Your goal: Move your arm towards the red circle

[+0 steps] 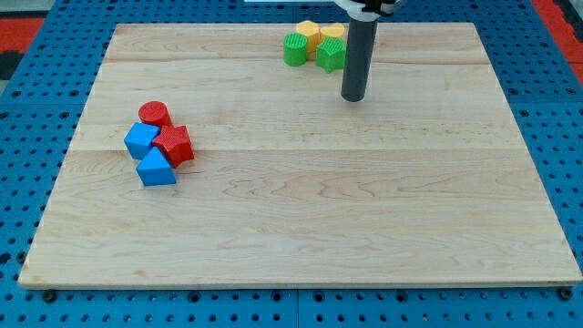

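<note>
A: Item one, the carrier?
B: Pale wooden board, the surface [301,219], lying on a blue perforated base [27,182].

A: Item two, the task's thing?
B: Red circular plastic block [155,113], near the surface's left edge, about midway along it. It heads a tight cluster: a blue angular plastic block [140,139] just below it, a red star-shaped plastic block [173,144] to the view's right of that one, and a blue triangular plastic block [156,169] at the cluster's bottom. The four look to be touching or nearly so.

A: Item three, other stock?
B: By the top edge, right of centre: green ridged round block [295,49], yellow block [309,34], a second yellow block [331,34], green block [330,55], all bunched.

A: Item four, the tool?
B: Straight dark rod with no jaws, so apart or together does not apply. My tip [352,97] rests on the surface just below and right of the green block, well apart from the red circular block.
</note>
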